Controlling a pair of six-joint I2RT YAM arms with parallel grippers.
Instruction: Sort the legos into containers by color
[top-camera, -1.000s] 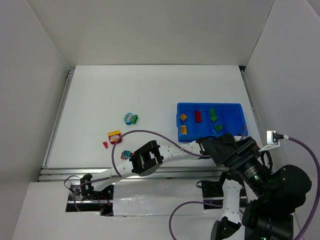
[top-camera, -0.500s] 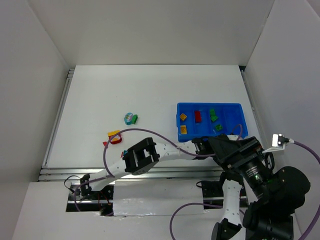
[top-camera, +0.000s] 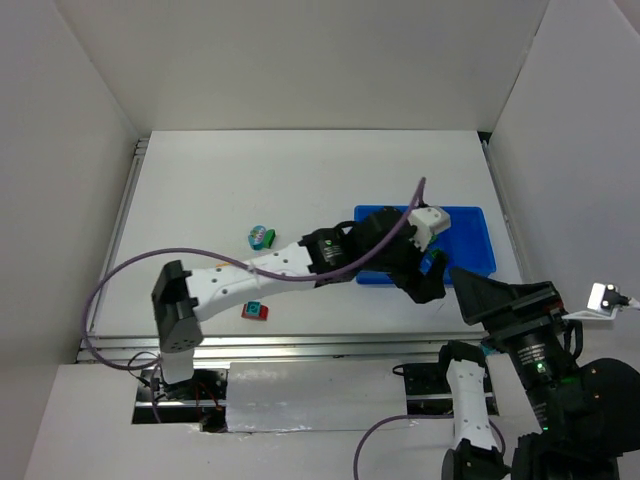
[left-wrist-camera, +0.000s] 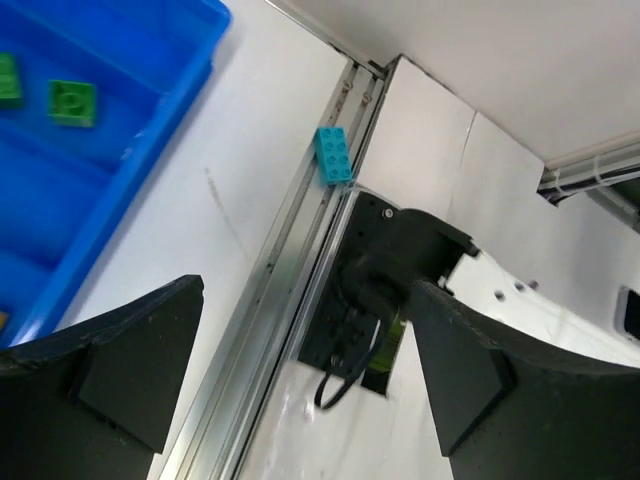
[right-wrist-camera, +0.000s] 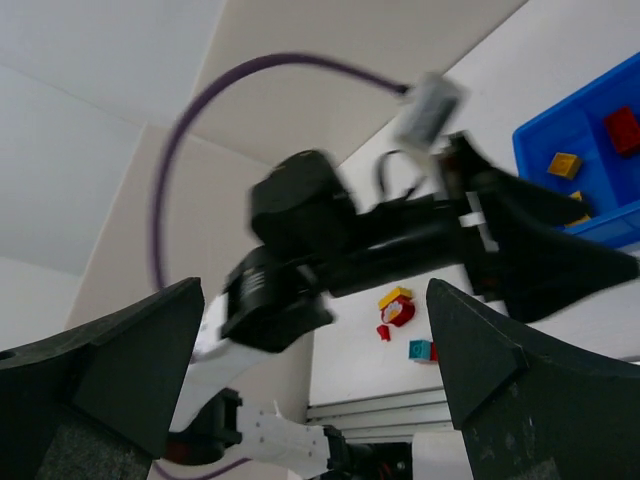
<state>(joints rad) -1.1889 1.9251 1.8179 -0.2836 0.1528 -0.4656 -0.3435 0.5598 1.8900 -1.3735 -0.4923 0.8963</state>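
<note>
Swung across, left arm (top-camera: 262, 270) now hides much of blue tray (top-camera: 470, 235); both jaws apart, empty

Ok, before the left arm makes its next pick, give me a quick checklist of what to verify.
1. Left gripper open and empty: ok.
2. Right gripper open and empty: ok.
3. Teal brick inside the blue tray: not ok, it lies on the metal rail by the table edge.
4. Teal-and-green lego and teal-and-red lego sorted: not ok, both lie on the table.
5. One colour per tray compartment: cannot tell, the left arm covers most of the tray from above.
</note>
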